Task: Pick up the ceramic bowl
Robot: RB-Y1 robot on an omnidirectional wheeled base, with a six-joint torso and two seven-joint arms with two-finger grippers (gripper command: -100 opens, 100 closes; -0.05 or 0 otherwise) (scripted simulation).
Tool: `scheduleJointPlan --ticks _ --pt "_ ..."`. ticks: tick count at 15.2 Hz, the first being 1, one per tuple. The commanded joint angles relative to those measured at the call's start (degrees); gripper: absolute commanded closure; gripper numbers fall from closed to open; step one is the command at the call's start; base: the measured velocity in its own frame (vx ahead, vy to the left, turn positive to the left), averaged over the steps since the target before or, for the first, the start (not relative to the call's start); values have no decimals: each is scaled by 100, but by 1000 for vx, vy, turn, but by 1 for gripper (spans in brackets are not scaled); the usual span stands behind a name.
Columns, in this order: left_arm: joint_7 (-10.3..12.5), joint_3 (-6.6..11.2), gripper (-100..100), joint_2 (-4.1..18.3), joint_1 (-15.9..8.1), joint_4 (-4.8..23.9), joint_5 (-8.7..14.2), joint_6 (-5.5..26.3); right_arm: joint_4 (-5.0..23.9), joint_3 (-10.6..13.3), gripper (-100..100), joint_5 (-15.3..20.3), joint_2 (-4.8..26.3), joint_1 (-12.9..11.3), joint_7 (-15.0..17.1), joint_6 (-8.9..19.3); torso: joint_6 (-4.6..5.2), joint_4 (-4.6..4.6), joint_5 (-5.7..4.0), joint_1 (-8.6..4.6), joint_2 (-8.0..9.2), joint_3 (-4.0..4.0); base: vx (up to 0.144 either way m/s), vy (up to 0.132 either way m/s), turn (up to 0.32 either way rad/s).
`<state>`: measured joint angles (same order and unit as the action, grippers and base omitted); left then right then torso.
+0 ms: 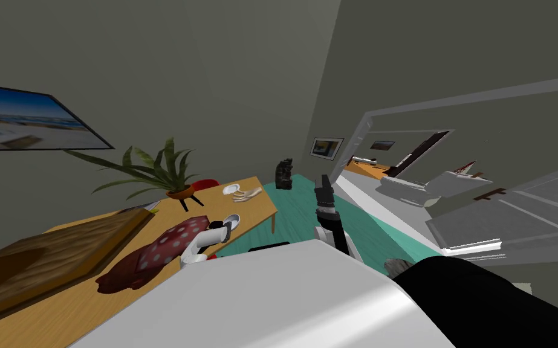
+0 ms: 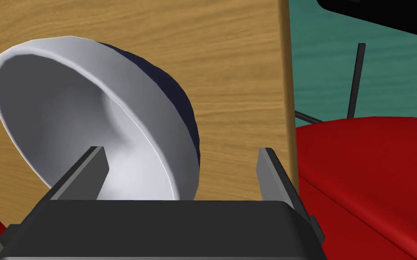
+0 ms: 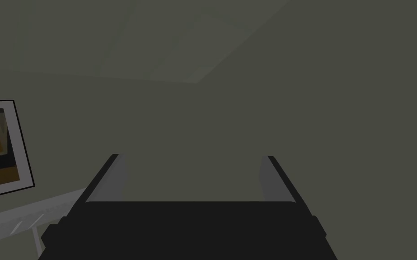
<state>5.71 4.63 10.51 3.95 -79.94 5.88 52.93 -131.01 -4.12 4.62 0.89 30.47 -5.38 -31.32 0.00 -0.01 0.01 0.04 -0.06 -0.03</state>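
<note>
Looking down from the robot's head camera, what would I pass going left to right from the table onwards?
dark red cushion with pale spots → white round bowl → black lumpy figurine on the teal floor → dark right gripper

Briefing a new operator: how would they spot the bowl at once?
Find the wooden table on the robot's left. At its edge, beside the dark red spotted cushion, sits the bowl, at the left end effector. Unlike the flat white plate farther along, it is deep, white inside, dark blue outside.

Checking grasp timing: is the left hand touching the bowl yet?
Cannot tell. Left wrist view: the left hand has one finger overlapping the bowl, the other clear.
</note>
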Motion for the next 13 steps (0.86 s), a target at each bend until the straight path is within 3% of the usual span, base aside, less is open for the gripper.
scheduleJointPlan --ticks 1,2,6,10,12,13 --pt "0 0 -100 0 0 0 0 0 0 0 0 0 0 0 0 0 0 0 0 0 0 0 8 6 -5" --pt "0 0 100 -3 -5 24 -3 -29 0 0 0 0 0 0 0 0 0 0 0 -1 1 1 0 0 0" --pt "-4 -2 100 -1 -2 24 -5 -26 0 0 0 0 0 0 0 0 -1 3 1 -2 5 4 0 0 0" --pt "14 -21 100 25 110 -432 17 325 0 0 0 0 0 0 0 0 -3 8 -2 -8 15 11 -13 -9 17" --pt "18 -28 100 33 146 -567 23 430 0 0 0 0 0 0 0 0 -3 10 -4 -9 19 14 -16 -9 11" --pt "17 -27 100 22 129 -472 14 344 0 0 0 0 0 0 0 0 -3 10 -4 -10 19 14 -8 -5 4"
